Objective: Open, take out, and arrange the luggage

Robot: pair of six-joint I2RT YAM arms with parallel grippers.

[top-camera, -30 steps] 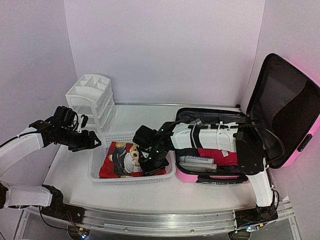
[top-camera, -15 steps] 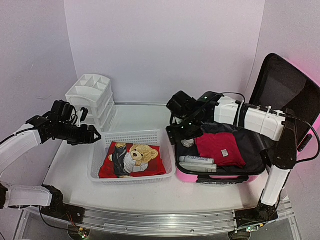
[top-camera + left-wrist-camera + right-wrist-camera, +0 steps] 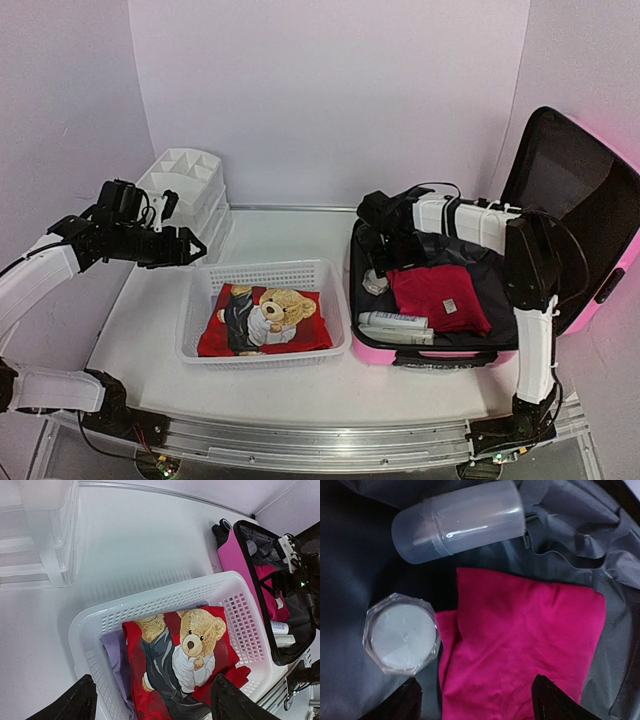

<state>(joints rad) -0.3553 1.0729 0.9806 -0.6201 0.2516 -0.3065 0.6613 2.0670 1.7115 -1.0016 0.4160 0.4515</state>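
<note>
The luggage (image 3: 430,352), a bright-pink suitcase, lies open at the right with its black-lined lid (image 3: 575,215) up. It holds a folded magenta cloth (image 3: 440,298), white tubes (image 3: 395,322) and dark fabric. My right gripper (image 3: 378,262) hangs open over the case's back left corner. In the right wrist view the right gripper (image 3: 477,702) is empty above the magenta cloth (image 3: 520,645), next to an octagonal jar (image 3: 402,639) and a clear cylinder (image 3: 460,527). My left gripper (image 3: 190,250) is open and empty above the basket's left end.
A white mesh basket (image 3: 265,272) in the middle holds a red teddy-bear cloth (image 3: 265,318) over a purple cloth (image 3: 114,655). A white drawer organizer (image 3: 185,195) stands at the back left against the wall. The left gripper (image 3: 152,705) looks down on the basket (image 3: 150,597).
My right gripper opened over the basket, left the bear cloth there and swung right to the suitcase. The left arm rose slightly and drew back.
</note>
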